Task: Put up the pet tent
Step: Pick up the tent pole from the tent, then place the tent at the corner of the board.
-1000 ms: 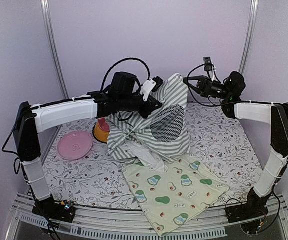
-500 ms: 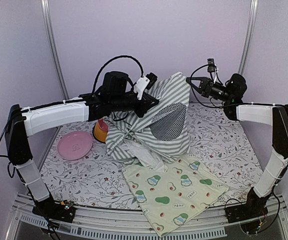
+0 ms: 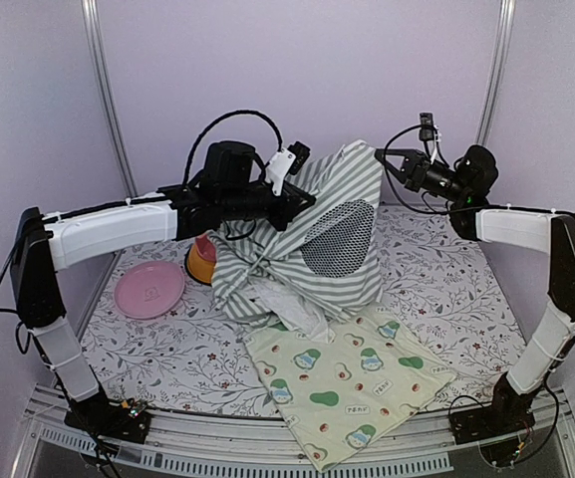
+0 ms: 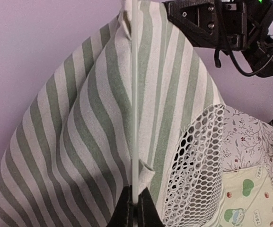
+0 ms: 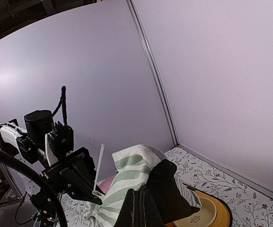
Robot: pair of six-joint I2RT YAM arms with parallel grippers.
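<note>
The pet tent, sage-green and white striped, stands half raised mid-table, its round mesh window facing front and white lace bunched at its foot. My left gripper is at the tent's left side. In the left wrist view it is shut on a thin white pole that runs up along the fabric. My right gripper holds the tent's top corner from the right. In the right wrist view its fingers are shut on the striped fabric.
A pale yellow avocado-print mat lies in front of the tent. A pink plate and an orange bowl sit to the left, under my left arm. The floral table cover is walled in at the back and sides.
Both grippers have risen slightly. The tent's top corner has gone up and to the right with them, and the fabric is stretched tauter.
</note>
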